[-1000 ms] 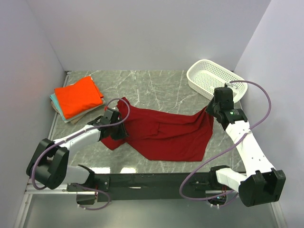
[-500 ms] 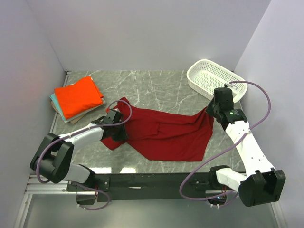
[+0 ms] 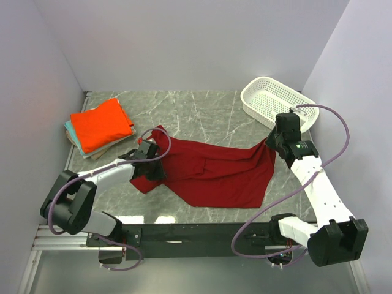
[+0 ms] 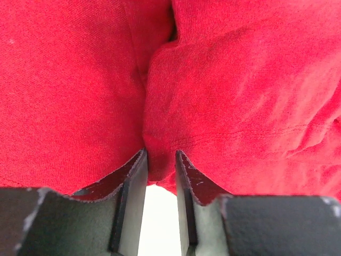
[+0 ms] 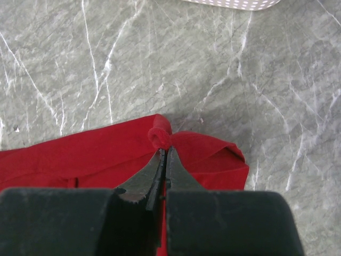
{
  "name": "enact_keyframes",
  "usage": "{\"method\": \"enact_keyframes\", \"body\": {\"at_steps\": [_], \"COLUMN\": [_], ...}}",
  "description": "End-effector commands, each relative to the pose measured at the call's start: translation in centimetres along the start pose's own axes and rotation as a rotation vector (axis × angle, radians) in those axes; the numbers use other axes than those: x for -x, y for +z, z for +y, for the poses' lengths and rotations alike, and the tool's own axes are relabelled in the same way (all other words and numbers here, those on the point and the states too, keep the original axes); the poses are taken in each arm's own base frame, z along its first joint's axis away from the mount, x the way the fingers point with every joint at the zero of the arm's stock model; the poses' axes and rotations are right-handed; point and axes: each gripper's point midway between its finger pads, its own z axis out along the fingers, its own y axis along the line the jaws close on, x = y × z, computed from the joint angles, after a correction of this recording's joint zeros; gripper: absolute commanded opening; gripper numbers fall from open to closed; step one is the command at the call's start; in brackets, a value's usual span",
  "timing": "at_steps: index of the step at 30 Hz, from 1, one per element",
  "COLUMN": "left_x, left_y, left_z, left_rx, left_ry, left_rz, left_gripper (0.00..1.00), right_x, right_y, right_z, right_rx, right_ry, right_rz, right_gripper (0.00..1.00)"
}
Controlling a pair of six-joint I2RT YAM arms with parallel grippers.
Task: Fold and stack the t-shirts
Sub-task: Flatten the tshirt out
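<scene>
The dark crimson red t-shirt (image 3: 211, 171) lies spread across the middle of the marble table. My left gripper (image 3: 154, 170) sits at the shirt's left edge, closing on a bunched fold of the red cloth (image 4: 160, 133) that fills the left wrist view. My right gripper (image 3: 270, 144) holds the shirt's right corner lifted off the table, shut on a small roll of the hem (image 5: 160, 133). The bright orange t-shirt (image 3: 100, 125) lies folded on top of the teal and tan folded ones (image 3: 72, 136) at the far left.
A white perforated basket (image 3: 274, 103) stands at the back right, its edge showing in the right wrist view (image 5: 229, 3). Grey walls close in the left, back and right. Purple cables loop from both arms.
My left gripper has shifted slightly right into the shirt's left edge. The right gripper and the shirt's right corner have stayed still.
</scene>
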Motion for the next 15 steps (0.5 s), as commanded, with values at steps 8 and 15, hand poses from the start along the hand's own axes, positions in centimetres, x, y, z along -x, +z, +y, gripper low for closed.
{"method": "enact_keyframes", "body": {"at_steps": [8,15], "left_x": [1.1,2.6], "left_y": [0.5,-0.6], "left_z": [-1.5,-2.3], "left_rx": [-0.026,-0.027], "left_ry": [0.021,0.018], "left_rz": [-0.017,-0.057], "left_gripper": [0.14,0.0], "right_x": [0.9,2.0], "right_y": [-0.3,-1.2], "right_z": [-0.4,-0.2], "right_rx": [-0.012,-0.007], "right_ry": [0.009,0.01], "right_rz": [-0.04,-0.063], "right_gripper": [0.0,0.0]}}
